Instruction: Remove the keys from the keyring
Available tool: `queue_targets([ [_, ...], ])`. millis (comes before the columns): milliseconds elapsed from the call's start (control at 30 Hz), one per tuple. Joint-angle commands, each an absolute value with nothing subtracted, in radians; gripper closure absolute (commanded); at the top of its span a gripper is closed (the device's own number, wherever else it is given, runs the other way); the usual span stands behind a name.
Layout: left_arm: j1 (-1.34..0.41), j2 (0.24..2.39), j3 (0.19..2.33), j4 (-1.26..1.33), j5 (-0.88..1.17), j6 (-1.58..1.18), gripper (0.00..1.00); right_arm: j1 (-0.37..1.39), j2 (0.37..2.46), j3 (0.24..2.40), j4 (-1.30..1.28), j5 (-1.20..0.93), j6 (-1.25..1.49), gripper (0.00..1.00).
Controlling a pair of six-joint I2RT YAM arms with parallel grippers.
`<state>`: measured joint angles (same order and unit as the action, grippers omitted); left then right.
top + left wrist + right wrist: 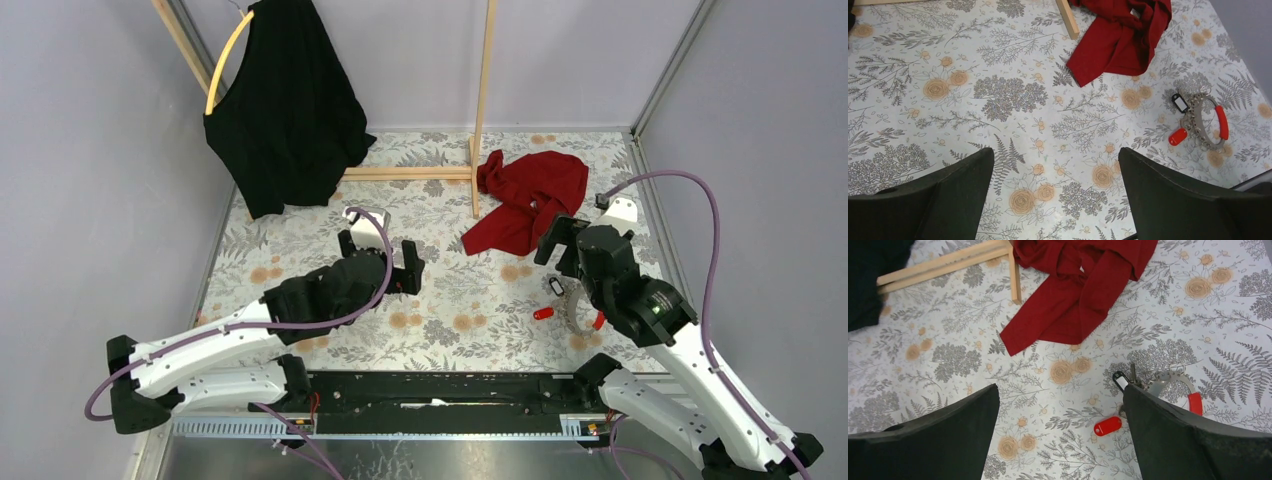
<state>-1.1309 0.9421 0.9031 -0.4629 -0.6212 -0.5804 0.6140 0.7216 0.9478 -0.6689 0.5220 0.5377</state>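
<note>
1. The black-headed key (1178, 102) carries a white label (1122, 383); its writing is too small to read.
2. The keyring (1194, 120) lies flat near the right edge of the tabletop (1013, 95), with the red-tagged key (1177, 136) beside it.
3. The left hand (1055, 200) and the right hand (1060, 440) are both released and grasp nothing.

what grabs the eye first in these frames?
The crumpled red garment at far right, lying against the foot of the wooden rack. Next, the black garment hanging from a yellow hanger at far left. Small but bright at near right: the keyring with a red key tag and a black-headed key.
</note>
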Motion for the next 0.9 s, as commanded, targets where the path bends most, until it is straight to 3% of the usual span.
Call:
queue_targets([
  [0,-1.131,0.905,0.927,-0.455,-0.659,-0.603,0.01,0.61,0.728,0.965,-0.71,0.539,0.57,0.0],
  [567,-1.101,0.803,0.813,-0.379,-0.546,-0.517,0.01,0.603,0.885,0.806,-0.738,0.627,0.846,0.0],
  [867,-0.788,0.875,0.742,-0.306,-0.109,-0.47,0.01,0.322,0.974,0.731,-0.699,0.569,0.823,0.01],
])
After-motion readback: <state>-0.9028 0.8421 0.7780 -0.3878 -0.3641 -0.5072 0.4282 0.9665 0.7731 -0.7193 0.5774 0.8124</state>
